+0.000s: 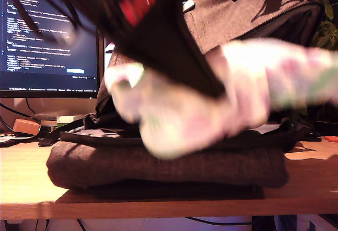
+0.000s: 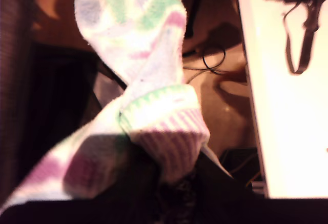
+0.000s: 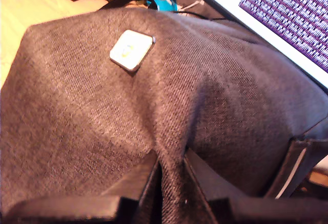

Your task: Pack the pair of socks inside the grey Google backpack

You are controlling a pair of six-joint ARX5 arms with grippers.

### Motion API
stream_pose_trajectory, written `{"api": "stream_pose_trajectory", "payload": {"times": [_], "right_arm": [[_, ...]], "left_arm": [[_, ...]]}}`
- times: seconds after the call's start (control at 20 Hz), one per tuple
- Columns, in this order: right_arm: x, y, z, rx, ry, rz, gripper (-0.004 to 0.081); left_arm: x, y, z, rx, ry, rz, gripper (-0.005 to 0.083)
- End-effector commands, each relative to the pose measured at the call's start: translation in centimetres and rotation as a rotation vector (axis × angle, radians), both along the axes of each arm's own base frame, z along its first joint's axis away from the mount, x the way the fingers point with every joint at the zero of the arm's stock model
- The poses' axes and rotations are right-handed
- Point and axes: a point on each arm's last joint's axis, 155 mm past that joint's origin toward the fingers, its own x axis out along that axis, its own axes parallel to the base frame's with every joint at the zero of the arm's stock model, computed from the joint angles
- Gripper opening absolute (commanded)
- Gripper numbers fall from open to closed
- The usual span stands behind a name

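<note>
In the exterior view, the grey Google backpack (image 1: 158, 167) lies on a wooden desk (image 1: 31, 173) with its upper flap lifted toward the exterior view's right, and a lit monitor (image 1: 47, 35) full of text stands behind it on the exterior view's left. The pair of socks (image 1: 222, 93) hangs in the air in front of the open bag, blurred, stretching from the middle of the picture to the exterior view's right edge, with a dark arm crossing over it from above; the gripper's tips are too blurred here to pick out. In the first wrist view, my first gripper (image 2: 174, 193) is clenched on the socks: the ribbed cuff sits bunched right at its dark jaws, and the rest of the pale knit, with its green and pink patches, stands up and twists away from them. In the second wrist view, my second gripper (image 3: 171, 175) pinches a fold of the backpack's woven fabric between its two black fingers (image 3: 138, 178), grasping the bag; the small pale patch (image 3: 131, 49) sits farther along the same panel, and the monitor shows beyond it.
</note>
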Motion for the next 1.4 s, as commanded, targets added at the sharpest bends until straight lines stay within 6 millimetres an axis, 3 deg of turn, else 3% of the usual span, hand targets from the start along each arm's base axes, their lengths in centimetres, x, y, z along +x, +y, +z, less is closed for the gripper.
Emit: {"api": "stream_pose_trajectory", "payload": {"times": [0.0, 0.25, 0.35, 0.5, 0.7, 0.85, 1.15, 1.35], "right_arm": [[0.1, 0.7, 6.1, 0.082, -0.136, 0.022, -0.0013], [-0.1, 0.8, 7.1, 0.089, -0.149, 0.026, -0.0013], [-0.1, 0.8, 7.0, 0.087, -0.146, 0.027, -0.0013], [-0.2, 0.7, 6.8, 0.083, -0.139, 0.026, -0.0013], [-0.2, 0.7, 6.7, 0.078, -0.139, 0.027, -0.0013], [-0.2, 0.7, 6.7, 0.076, -0.141, 0.029, -0.0013], [-0.3, 0.8, 6.7, 0.077, -0.139, 0.033, -0.0013], [-0.7, 1.3, 6.8, 0.091, -0.131, 0.066, -0.0013]], "left_arm": [[0.5, -0.8, 0.2, -0.046, 0.002, 0.005, -0.0024], [0.0, -1.2, 0.6, -0.091, 0.088, 0.01, -0.0024], [2.8, -0.6, 0.7, -0.076, 0.004, 0.118, -0.0024], [6.4, 0.4, 3.2, -0.137, -0.077, 0.278, -0.0024], [9.7, 2.3, 7.5, -0.227, -0.202, 0.45, -0.0024], [11.9, 3.6, 9.3, -0.255, -0.295, 0.569, -0.0024], [14.4, 4.7, 10.9, -0.298, -0.387, 0.709, -0.0024], [14.8, 4.2, 14.4, -0.435, -0.445, 0.734, -0.0024]]}}
